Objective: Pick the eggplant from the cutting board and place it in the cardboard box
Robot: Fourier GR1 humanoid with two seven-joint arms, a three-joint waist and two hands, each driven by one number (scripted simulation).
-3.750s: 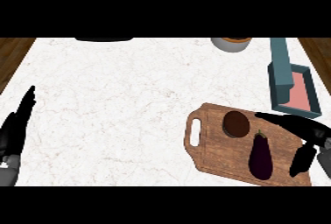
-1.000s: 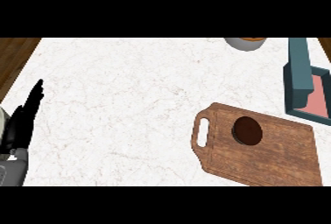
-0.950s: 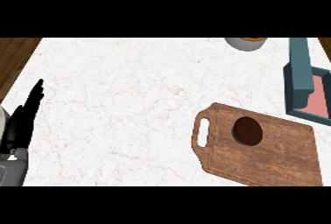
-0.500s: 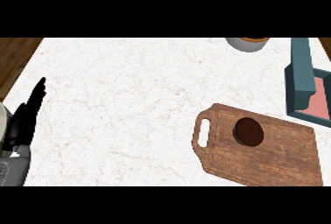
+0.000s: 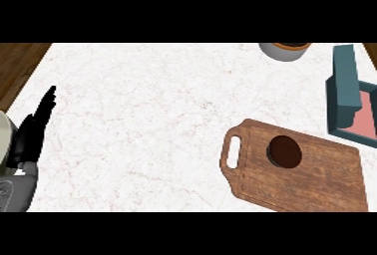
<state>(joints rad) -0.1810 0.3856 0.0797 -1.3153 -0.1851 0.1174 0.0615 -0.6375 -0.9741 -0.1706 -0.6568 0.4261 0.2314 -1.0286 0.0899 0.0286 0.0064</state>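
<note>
Eggplant: nowhere in view; not on the cutting board [image 5: 316,184], not on the counter [image 5: 162,109], not in the visible part of the box [image 5: 342,89].
Cutting board: lower right, handle slot toward the left, carrying only a dark round disc [image 5: 285,152] near its upper middle.
Box: cut off by the right edge; teal walls, pink floor; visible strip of floor bare, remainder out of frame.
Left hand [image 5: 33,134]: resting at the left edge, fingers straight, together and pointing up, clasping nothing.
Right hand: out of view entirely; impossible to tell whether spread, curled or wrapped round the eggplant.
Other: grey bowl [image 5: 285,50] with an orange rim at the top edge, well apart from the board; dark wood strip [image 5: 18,64] at the far left beyond the counter.
Done so far, as a judgement: pick probably finished, given a board bare of eggplant; likely carried by the unseen right hand or already beyond the frame toward the box.
Left to do, as a judgement: placement unconfirmed; no eggplant on the visible pink floor, so either lowering and letting go outstanding, or done in the hidden part.
Risk: catching the tall teal wall on the way in; hard to check with most of the box cropped.
</note>
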